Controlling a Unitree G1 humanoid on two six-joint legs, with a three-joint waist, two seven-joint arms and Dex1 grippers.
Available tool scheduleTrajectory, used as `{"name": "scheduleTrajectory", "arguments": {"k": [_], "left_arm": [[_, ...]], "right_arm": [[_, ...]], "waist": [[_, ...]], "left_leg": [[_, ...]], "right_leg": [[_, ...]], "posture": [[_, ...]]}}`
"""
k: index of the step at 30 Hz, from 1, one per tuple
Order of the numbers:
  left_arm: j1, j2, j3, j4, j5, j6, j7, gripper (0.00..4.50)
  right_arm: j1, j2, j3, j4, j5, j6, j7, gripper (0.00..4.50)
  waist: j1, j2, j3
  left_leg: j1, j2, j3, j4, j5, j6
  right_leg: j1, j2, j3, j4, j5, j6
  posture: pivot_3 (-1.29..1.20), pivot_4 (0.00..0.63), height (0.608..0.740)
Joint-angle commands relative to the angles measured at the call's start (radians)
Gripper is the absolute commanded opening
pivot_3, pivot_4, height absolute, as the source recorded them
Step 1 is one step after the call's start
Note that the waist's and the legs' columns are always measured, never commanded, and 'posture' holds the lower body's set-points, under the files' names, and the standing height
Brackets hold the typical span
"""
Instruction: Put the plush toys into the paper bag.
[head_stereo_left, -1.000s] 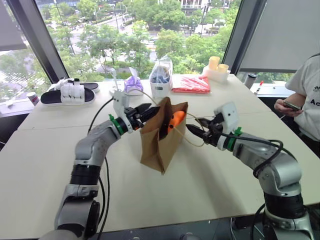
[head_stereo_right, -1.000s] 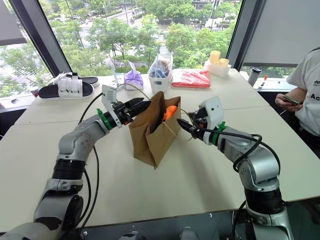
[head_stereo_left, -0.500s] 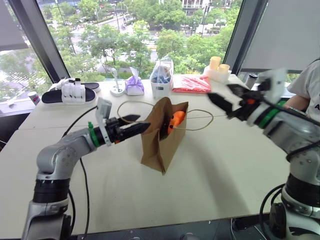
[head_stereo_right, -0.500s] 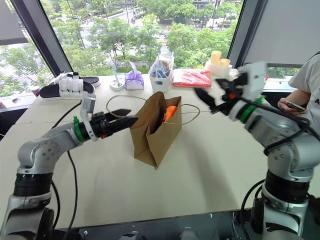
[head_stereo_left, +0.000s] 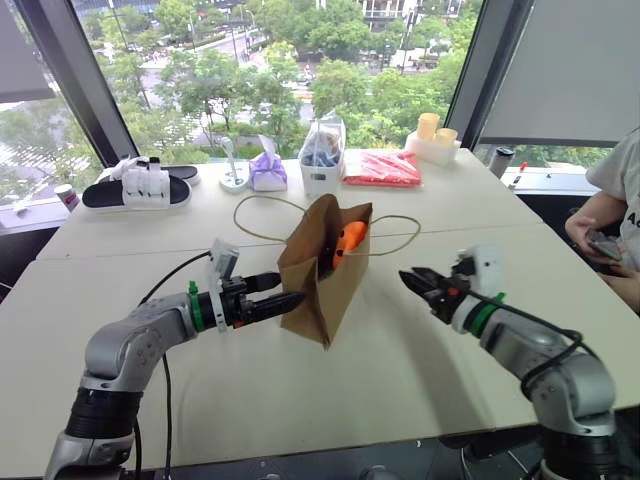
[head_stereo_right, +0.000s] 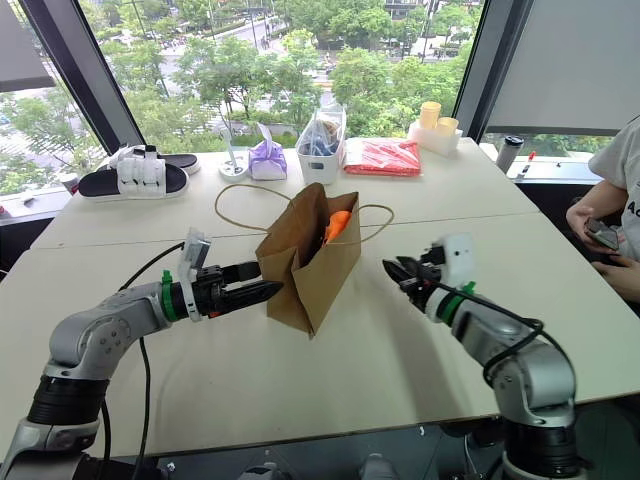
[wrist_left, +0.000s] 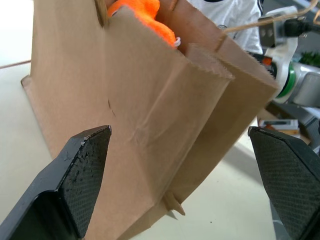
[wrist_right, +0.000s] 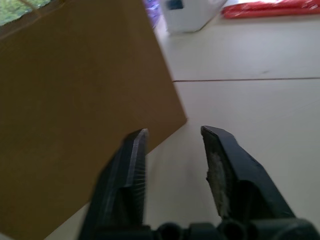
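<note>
Both grippers have come down low beside the paper bag (head_stereo_left: 327, 268), and neither has anything in it. In the left eye view the left gripper (head_stereo_left: 285, 291) sits at about eight o'clock from the bag, fingers spread wide and pointing at its lower side, just short of the paper. The right gripper (head_stereo_left: 418, 284) is at about four o'clock, well apart from the bag; half a second ago it was up high at two o'clock with its fingers wide, and now they stand much closer together, with a small gap between them. A second ago both were up at the bag's mouth. I'd take that to mean the dropping-in is done and the arms are closing in on the bag's sides.

The right eye view shows the bag standing on the table (head_stereo_right: 380, 360), leaning a little, its string handles flopped outward. The orange plush toy (head_stereo_right: 338, 224) pokes out of the mouth at twelve o'clock. I can't make out the green one, so it may lie deeper inside.

From the left wrist view the bag's creased side sits between the widely parted fingers (wrist_left: 85, 170), untouched, with orange fuzz at the top edge.

From the right wrist view, the fingers (wrist_right: 131, 167) are narrowly parted, the brown wall just beyond them.
</note>
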Motion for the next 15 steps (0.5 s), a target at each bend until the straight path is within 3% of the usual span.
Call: {"name": "scheduleTrajectory", "arguments": {"k": [1, 7, 15], "left_arm": [[0.007, -0.033, -0.035, -0.083, 0.027, -0.042, 0.026, 4.5], [0.022, -0.08, -0.078, -0.139, 0.07, -0.059, 0.093, 4.5], [0.013, -0.164, -0.129, -0.116, 0.195, -0.118, 0.226, 4.5]], "right_arm": [[-0.036, 0.03, 0.08, 0.019, -0.043, -0.06, 0.007, 0.08], [-0.073, 0.065, 0.187, 0.094, -0.114, -0.105, 0.012, 0.08], [-0.112, 0.094, 0.205, 0.119, -0.144, -0.108, 0.009, 0.08]], "waist": [[0.0, 0.0, 0.0], [0.001, 0.0, 0.0], [0.002, 0.0, 0.0]], "left_leg": [[0.0, 0.0, 0.0, 0.0, 0.0, 0.0], [0.0, 0.0, 0.0, 0.0, 0.0, 0.0], [0.0, 0.0, 0.0, 0.0, 0.0, 0.0]], "right_leg": [[0.0, 0.0, 0.0, 0.0, 0.0, 0.0], [0.0, 0.0, 0.0, 0.0, 0.0, 0.0], [0.0, 0.0, 0.0, 0.0, 0.0, 0.0]], "posture": [[0.0, 0.15, 0.74], [0.0, 0.15, 0.74], [0.0, 0.15, 0.74]]}}
